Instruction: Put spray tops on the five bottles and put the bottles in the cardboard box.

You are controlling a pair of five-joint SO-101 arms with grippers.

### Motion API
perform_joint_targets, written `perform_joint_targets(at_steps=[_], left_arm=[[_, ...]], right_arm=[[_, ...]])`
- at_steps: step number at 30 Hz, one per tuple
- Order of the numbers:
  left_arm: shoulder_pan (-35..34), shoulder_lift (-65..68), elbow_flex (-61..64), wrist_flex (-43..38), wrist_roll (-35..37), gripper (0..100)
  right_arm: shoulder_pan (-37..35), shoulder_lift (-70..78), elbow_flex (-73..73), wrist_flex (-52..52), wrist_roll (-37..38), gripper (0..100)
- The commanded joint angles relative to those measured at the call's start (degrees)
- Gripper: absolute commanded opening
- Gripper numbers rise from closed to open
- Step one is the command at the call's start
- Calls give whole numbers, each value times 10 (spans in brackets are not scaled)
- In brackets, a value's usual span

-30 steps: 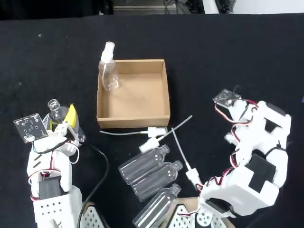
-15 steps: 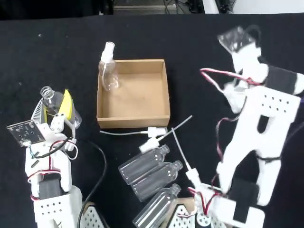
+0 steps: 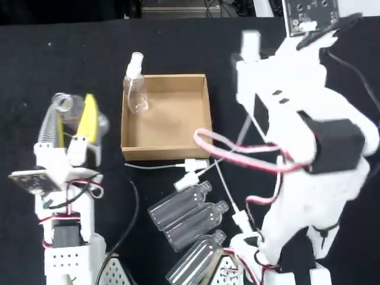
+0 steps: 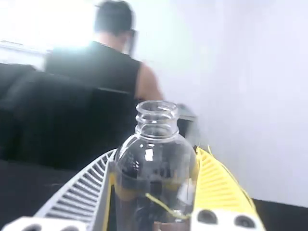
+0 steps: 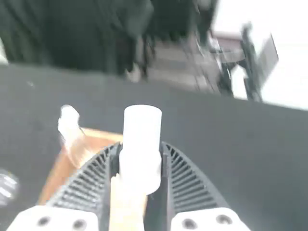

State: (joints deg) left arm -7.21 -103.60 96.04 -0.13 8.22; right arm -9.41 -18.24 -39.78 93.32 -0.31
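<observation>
Left wrist view: my left pincer (image 4: 155,153) pinches an open bottle (image 4: 154,175), right pincer (image 5: 140,147) pinches a spray top (image 5: 142,124). I'd centre it over the bottle, slowly.

Right claw (image 5: 140,153) is closed on a white cylindrical plastic spray top (image 5: 142,127). The top stands upright between the two ribbed fingers (image 5: 89,185), with its flat end above their tips. Beyond the claw lies the black table (image 5: 240,154). A brown cardboard box (image 5: 54,175) sits on it, only one corner region visible. A clear plastic bottle with a white spray head (image 5: 72,132) is at the box's far edge, tilted; inside or outside cannot be told. Background is blurred.
</observation>
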Motion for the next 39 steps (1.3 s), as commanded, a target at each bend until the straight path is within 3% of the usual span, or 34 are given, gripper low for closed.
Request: perform_joint_targets(at_steps=[1,4,9,13,19,22,32,39], left_arm=[[58,-8,13,-14,-5,30],[98,-7,13,1,-5,30],[161,-9,13,107,-6,30],[173,-9,13,121,-19,30],[175,-9,13,121,-231,30],[175,-9,13,120,-285,30],[170,-8,13,122,-291,30],[218,-8,13,122,-288,30]], right_arm=[[-43,-22,-74,-26,-11,11],[-66,-22,-111,-27,-11,11],[-106,-21,-157,-52,-11,11],[-147,-18,-157,-86,-11,11],[-218,-16,-156,-132,-11,11],[-239,-16,-130,-158,-9,11],[-255,-19,15,-239,-11,11],[-252,-48,29,-249,-11,11]])
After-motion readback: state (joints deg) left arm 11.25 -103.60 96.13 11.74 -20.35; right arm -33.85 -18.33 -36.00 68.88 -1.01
